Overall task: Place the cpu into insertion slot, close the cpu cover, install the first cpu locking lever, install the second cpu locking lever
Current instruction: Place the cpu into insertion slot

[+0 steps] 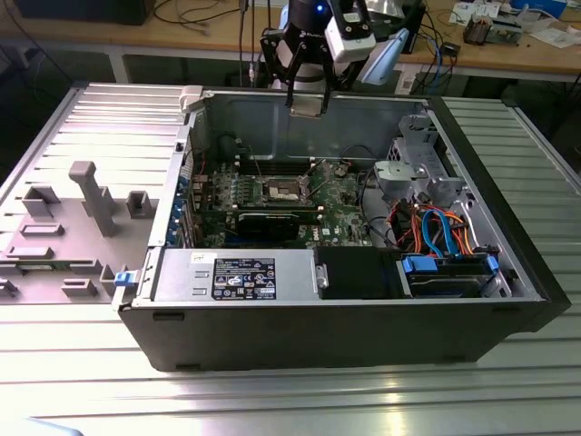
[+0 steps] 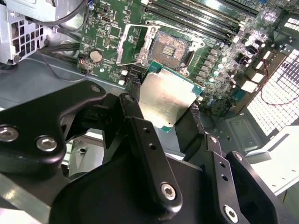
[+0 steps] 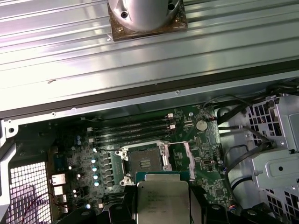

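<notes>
My gripper [image 1: 307, 102] hangs above the back of the open computer case [image 1: 345, 336], shut on the cpu [image 1: 307, 106], a flat square chip with a silvery face. In both wrist views the black fingers [image 2: 135, 112] clamp two opposite edges of the cpu [image 2: 169, 97] [image 3: 163, 201]. The insertion slot [image 2: 175, 45] [image 3: 145, 163] [image 1: 283, 189] lies open on the green board, below and apart from the chip. The cpu cover [image 2: 122, 46] [image 3: 174, 156], a thin silvery frame, is swung open beside the socket.
A power supply box [image 1: 241, 277] with a black label fills the case's front. A long black graphics card [image 1: 272, 221] lies near the socket, with memory slots [image 2: 196, 16] behind it. A drive cage [image 1: 418, 173] and blue cables [image 1: 445, 238] sit on the exterior view's right. A grey fixture [image 1: 91, 195] stands on the left.
</notes>
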`<act>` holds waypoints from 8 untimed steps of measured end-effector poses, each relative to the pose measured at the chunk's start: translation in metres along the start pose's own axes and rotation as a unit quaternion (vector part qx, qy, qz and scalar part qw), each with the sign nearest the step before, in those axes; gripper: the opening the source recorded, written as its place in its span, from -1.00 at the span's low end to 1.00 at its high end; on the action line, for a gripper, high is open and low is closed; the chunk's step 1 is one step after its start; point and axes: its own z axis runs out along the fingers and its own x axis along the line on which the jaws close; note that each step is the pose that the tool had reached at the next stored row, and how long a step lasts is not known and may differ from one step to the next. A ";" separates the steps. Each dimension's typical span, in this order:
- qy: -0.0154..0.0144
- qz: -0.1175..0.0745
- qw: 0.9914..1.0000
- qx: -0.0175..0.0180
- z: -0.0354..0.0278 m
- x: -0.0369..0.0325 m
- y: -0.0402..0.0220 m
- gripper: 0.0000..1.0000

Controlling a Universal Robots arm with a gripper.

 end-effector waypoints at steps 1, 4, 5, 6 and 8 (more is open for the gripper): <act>0.000 0.004 1.000 0.000 0.0000 0.0000 0.0000 0.08; -0.001 0.012 1.000 0.000 0.0000 0.0000 0.0000 0.08; -0.001 0.013 1.000 0.000 0.0000 0.0000 0.0000 0.08; -0.001 0.013 1.000 0.000 0.0000 0.0000 0.0000 0.08; -0.001 0.013 1.000 0.000 0.0000 0.0000 0.0000 0.08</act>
